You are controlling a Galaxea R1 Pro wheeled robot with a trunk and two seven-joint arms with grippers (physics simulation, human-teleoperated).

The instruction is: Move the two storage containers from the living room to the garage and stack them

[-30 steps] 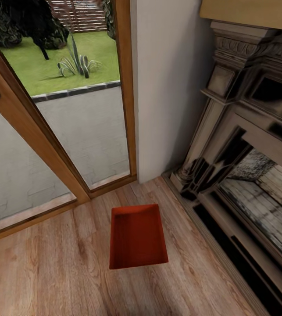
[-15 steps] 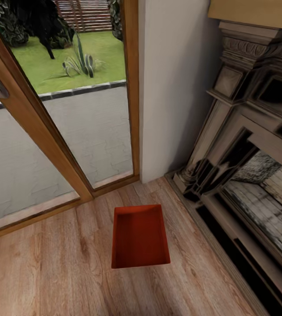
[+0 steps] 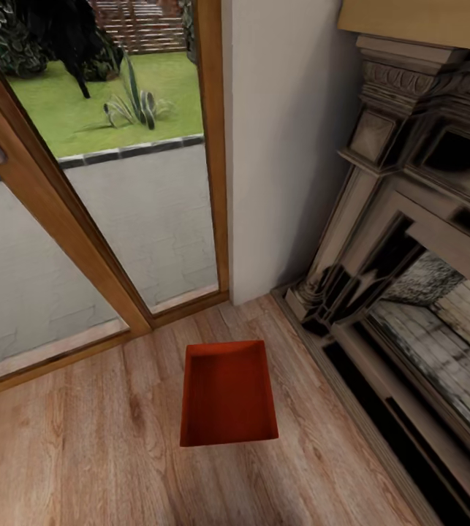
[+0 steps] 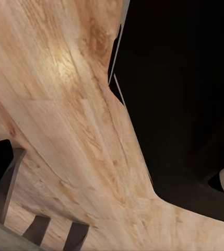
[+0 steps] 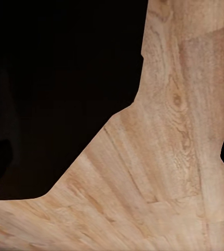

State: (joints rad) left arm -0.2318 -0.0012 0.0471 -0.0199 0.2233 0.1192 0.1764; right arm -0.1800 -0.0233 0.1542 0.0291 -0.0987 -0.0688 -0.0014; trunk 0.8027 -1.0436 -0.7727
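Right, we're in the living room and one storage container [image 3: 227, 394] sits dead ahead on the wood plank floor [image 3: 81, 453], open side up and empty as far as we can see. It lies at about six o'clock from the corner where the white wall [image 3: 286, 146] comes down between the glass door [image 3: 118, 190] and the fireplace [image 3: 410, 277]. The door frame is off at its ten o'clock, the fireplace base near its three o'clock, and it touches neither.

Here's the relation that matters: in the head view the bin's long axis runs twelve to six, straight away from us, and its near short wall faces us squarely. It sits close to centre, a shade toward our left, so we judge neither arm clearly nearer; a two-sided hold on the long walls looks the natural approach, one tool from nine o'clock and one from three.

As for the tools, the wrist views look down on plank floor and dark shapes. On the left wrist we see grey pieces at the edge that may be fingers, but we cannot tell whether that tool is apart or together. The right tool's state we cannot tell either.

We judge the carry not yet begun, with this container resting on the floor.
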